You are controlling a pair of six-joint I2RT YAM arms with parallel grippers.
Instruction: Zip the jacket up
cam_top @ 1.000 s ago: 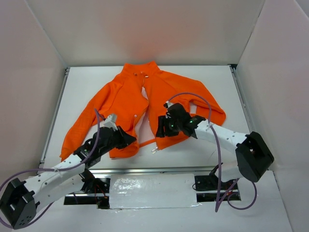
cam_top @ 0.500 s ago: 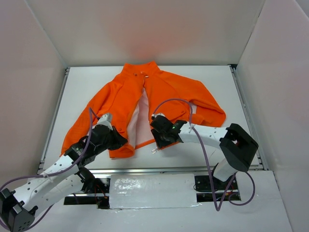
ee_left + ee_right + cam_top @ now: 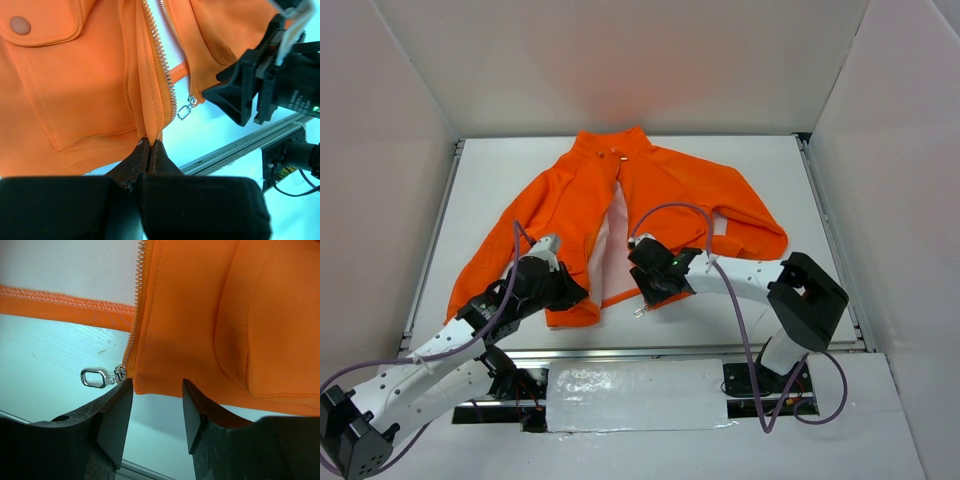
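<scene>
Jacket (image 3: pixel 660 190) is lying flat on the white table (image 3: pixel 770 160), collar at the far side, front open, whitish lining showing between the two panels. I'm pinching the left gripper (image 3: pixel 150 145) tight on the bottom hem of the left-hand panel, right at its zipper edge (image 3: pixel 165 75). The right gripper (image 3: pixel 155 400) is hovering with jaws apart at the bottom corner of the other panel, the hem edge sitting just between the tips, nothing clamped.

The zipper pull (image 3: pixel 95 378) is lying on the table just outside the right gripper's fingers, not between them.

Risks I'm seeing:
- If I close now, I'm likely catching only fleece and missing the pull, since it's off to the side.
- The two bottom ends are lying apart. If I'm dragging one over without lining them up, the teeth probably won't seat in the slider.
- The left pinch is on a thin fold of hem, so a sideways tug could slip it out.
- Nothing else is pinning the jacket, so a hard pull may be sliding the whole thing across the table.
</scene>
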